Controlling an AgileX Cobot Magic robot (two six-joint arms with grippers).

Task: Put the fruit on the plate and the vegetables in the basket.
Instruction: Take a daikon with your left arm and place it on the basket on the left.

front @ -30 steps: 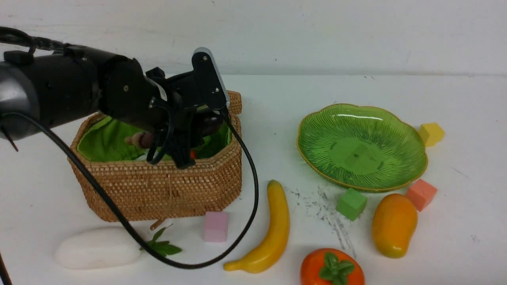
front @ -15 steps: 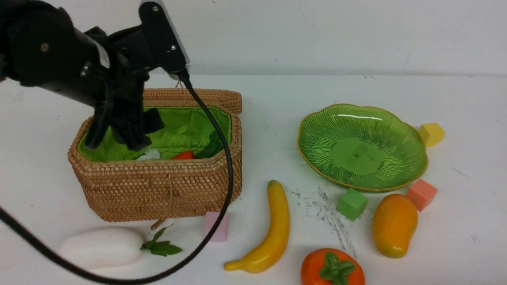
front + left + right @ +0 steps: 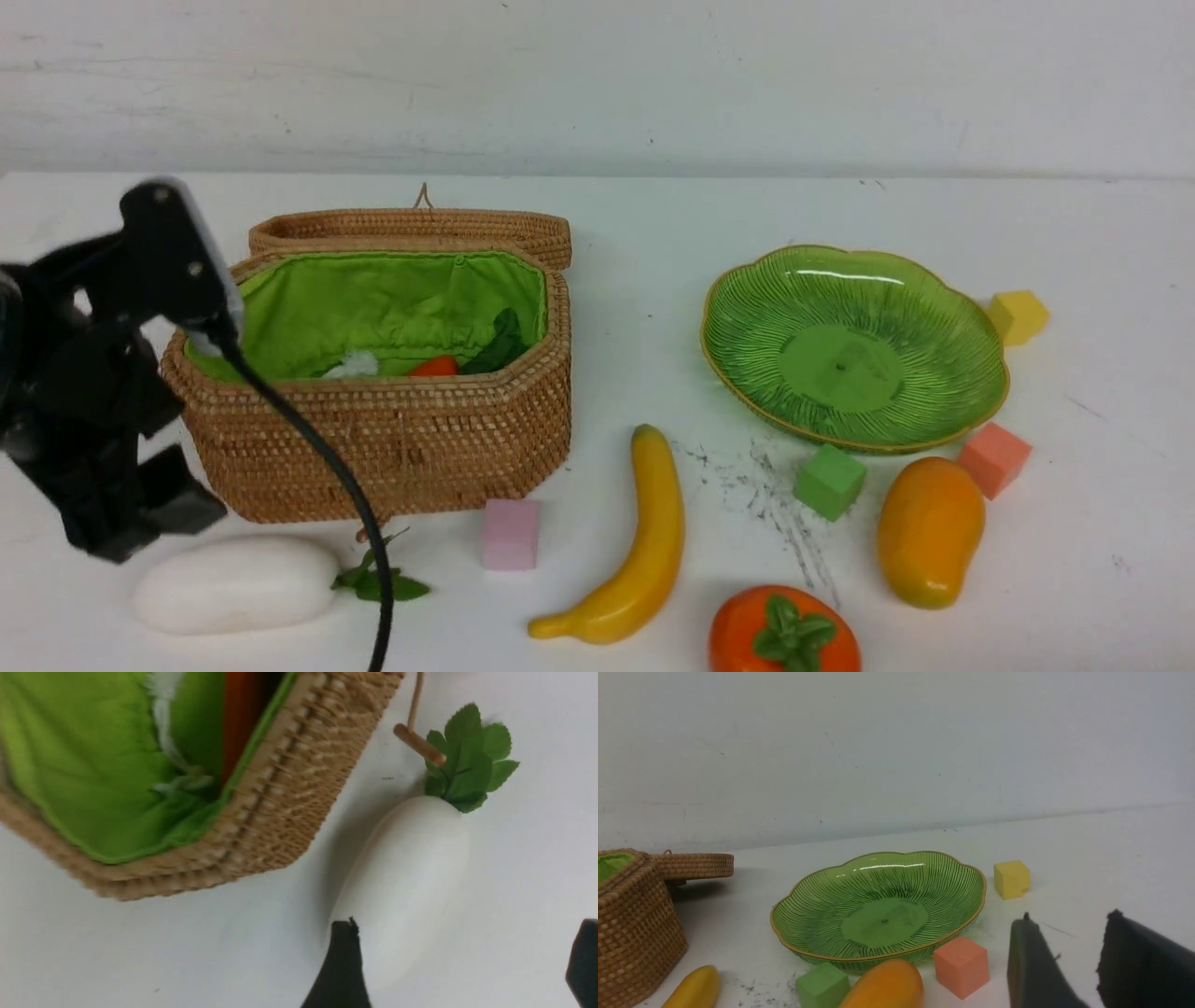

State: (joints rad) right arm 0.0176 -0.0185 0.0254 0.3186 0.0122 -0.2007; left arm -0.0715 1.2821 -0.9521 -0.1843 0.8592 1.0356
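The left pincer [image 3: 149,523] has swung out of the basket [image 3: 392,439] and hangs above the tabletop's [image 3: 653,215] near left corner, spread wide and empty by the white eggplant [image 3: 233,583] lying there, seemingly lining up that next vegetable.

Basket [image 3: 373,439] sits at frame left, plate [image 3: 854,345] at right; eggplant [image 3: 233,583], banana [image 3: 644,541] and mango [image 3: 929,532] line the bottom, before them.

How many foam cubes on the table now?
4: pink cube in front of the basket; green cube at the plate's near rim; coral cube by the mango; yellow cube past the plate's right rim. Others may hide behind the basket.
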